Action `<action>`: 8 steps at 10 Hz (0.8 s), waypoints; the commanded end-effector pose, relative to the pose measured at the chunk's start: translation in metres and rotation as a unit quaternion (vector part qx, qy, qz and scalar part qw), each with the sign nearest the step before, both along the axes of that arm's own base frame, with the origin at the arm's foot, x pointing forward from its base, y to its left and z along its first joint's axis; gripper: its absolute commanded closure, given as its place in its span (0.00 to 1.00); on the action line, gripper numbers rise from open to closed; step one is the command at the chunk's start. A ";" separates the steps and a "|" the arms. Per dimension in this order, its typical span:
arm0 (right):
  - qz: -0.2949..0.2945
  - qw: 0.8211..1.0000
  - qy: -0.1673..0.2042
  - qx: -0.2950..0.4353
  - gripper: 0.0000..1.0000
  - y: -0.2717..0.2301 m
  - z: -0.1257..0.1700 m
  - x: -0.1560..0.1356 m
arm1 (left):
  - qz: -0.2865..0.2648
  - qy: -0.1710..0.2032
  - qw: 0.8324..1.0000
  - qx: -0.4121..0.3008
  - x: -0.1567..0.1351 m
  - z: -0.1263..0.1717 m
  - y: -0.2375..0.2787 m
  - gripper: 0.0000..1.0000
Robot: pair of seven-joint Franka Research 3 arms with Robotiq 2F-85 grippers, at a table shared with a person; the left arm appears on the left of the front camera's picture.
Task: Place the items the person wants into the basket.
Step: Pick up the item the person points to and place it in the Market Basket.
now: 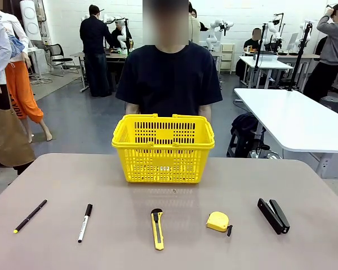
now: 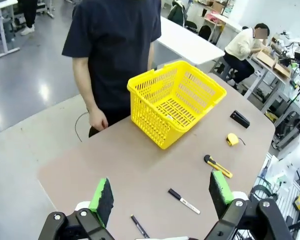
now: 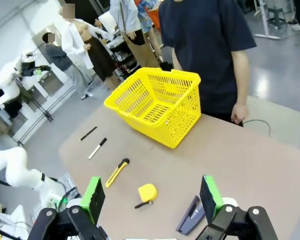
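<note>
The yellow basket (image 1: 163, 163) stands empty at the table's far middle, right in front of the person (image 1: 169, 79), whose hands hang at the far edge. Along the near side lie the thin black pen (image 1: 30, 216), the black-and-white marker (image 1: 85, 223) and the yellow-and-black utility knife (image 1: 157, 228). My left gripper (image 2: 161, 194) hovers open high over the table's left end, above the marker (image 2: 184, 201) and pen (image 2: 139, 226). My right gripper (image 3: 151, 197) is open too, high over the right end, with the tape measure and stapler ahead and the basket (image 3: 180, 127) beyond.
A small yellow tape measure (image 1: 218, 221) and a black stapler (image 1: 273, 215) lie to the right of the knife. The person's hand (image 2: 97, 120) hangs at the far table edge beside the basket (image 2: 150, 117). Bare tabletop separates the row of tools from the basket.
</note>
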State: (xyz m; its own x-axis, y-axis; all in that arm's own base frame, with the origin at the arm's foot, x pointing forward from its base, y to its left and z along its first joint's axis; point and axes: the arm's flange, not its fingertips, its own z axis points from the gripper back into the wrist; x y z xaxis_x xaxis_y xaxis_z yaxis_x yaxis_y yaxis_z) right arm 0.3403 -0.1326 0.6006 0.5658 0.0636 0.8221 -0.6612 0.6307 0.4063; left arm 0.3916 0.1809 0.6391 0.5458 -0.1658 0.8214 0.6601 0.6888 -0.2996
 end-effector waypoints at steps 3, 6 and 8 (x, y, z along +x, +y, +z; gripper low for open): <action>0.009 0.999 0.008 -0.034 0.00 -0.044 -0.001 -0.022 | -0.011 0.013 1.000 0.021 -0.020 0.007 0.030 0.00; 0.000 1.000 0.004 -0.031 0.00 -0.062 -0.001 -0.037 | -0.004 0.023 0.999 0.039 -0.034 0.006 0.045 0.00; -0.006 1.000 0.011 -0.021 0.00 -0.065 -0.003 -0.036 | 0.006 0.024 0.999 0.038 -0.039 0.009 0.051 0.00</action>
State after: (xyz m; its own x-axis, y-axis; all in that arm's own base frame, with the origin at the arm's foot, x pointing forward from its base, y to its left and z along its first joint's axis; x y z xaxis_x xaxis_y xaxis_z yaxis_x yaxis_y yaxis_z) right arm 0.2981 -0.2015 0.5973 0.5956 0.0912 0.7981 -0.6307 0.6683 0.3944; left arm 0.3512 0.2324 0.6458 0.5952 -0.2029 0.7775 0.6257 0.7241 -0.2901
